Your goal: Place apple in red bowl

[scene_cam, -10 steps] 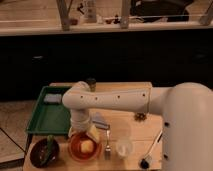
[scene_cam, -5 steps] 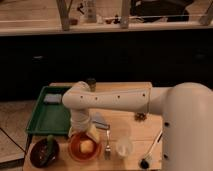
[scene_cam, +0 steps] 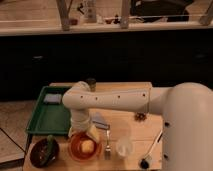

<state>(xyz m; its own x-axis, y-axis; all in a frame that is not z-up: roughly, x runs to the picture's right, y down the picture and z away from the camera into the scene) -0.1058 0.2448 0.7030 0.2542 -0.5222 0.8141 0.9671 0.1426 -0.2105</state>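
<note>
Nothing had moved since half a second earlier. In my camera view, the gripper [scene_cam: 88, 131] hung over the red bowl [scene_cam: 84, 148] near the counter's front-left corner. The apple [scene_cam: 87, 146] sat inside, round, with no long axis I could read.

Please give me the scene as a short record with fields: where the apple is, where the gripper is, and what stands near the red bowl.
apple: inside the red bowl
gripper: directly above the red bowl's rear rim
left of bowl: dark bowl holding a green item
right of bowl: fork, then white cup
behind: green tray
task state: apple appears placed
</note>
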